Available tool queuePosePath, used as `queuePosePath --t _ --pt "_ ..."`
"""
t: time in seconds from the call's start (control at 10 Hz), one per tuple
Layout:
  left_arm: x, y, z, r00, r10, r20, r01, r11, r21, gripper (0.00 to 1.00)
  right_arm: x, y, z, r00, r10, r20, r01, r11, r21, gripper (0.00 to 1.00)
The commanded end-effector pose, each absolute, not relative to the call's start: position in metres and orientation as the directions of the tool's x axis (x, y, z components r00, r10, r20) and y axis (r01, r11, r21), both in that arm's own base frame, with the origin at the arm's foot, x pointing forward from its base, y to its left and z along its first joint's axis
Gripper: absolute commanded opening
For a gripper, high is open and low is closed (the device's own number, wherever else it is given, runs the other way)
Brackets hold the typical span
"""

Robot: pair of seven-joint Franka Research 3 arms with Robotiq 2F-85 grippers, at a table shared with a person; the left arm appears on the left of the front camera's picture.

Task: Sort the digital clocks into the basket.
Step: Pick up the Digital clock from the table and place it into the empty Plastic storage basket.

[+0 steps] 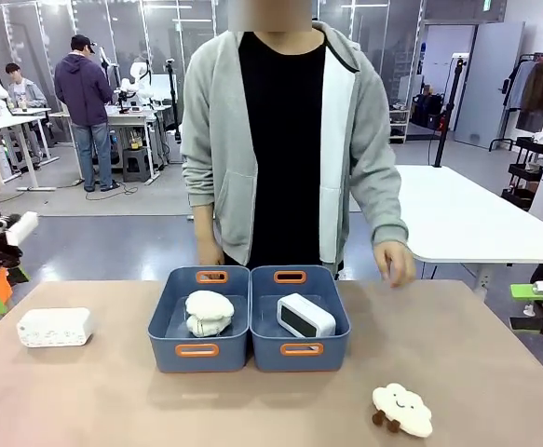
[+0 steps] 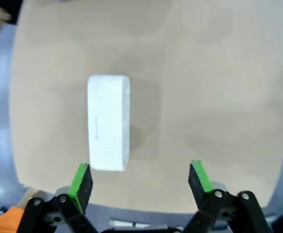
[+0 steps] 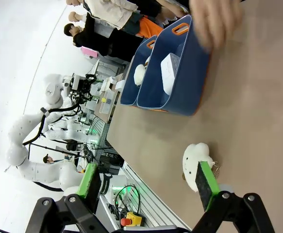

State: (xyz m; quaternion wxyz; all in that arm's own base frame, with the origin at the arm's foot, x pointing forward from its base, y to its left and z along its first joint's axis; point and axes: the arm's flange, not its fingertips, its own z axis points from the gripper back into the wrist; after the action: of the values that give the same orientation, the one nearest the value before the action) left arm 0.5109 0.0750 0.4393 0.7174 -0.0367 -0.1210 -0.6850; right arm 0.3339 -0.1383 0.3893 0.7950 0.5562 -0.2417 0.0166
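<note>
One clock [image 1: 305,316] sits in basket [image 1: 330,351], other clock [image 2: 108,122] outside.

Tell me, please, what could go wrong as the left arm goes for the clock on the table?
The clock lies off-centre, near one finger of the open left gripper; a straight descent may hit it. It might also land in the left tub, beside the cloud toy; it matches the right tub.

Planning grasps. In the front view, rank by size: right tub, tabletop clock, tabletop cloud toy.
1. right tub
2. Tied: clock and cloud toy look alike; the toy sits nearer the camera, so unranked.
</note>
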Motion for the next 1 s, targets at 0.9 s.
queuePosePath --t 0.9 --pt "0.579 0.047 0.35 0.064 -0.988 0.144 0.996 0.072 0.05 1.0 0.332 -0.138 0.392 0.886 -0.241 0.396 -0.291 0.376 0.88 1.0"
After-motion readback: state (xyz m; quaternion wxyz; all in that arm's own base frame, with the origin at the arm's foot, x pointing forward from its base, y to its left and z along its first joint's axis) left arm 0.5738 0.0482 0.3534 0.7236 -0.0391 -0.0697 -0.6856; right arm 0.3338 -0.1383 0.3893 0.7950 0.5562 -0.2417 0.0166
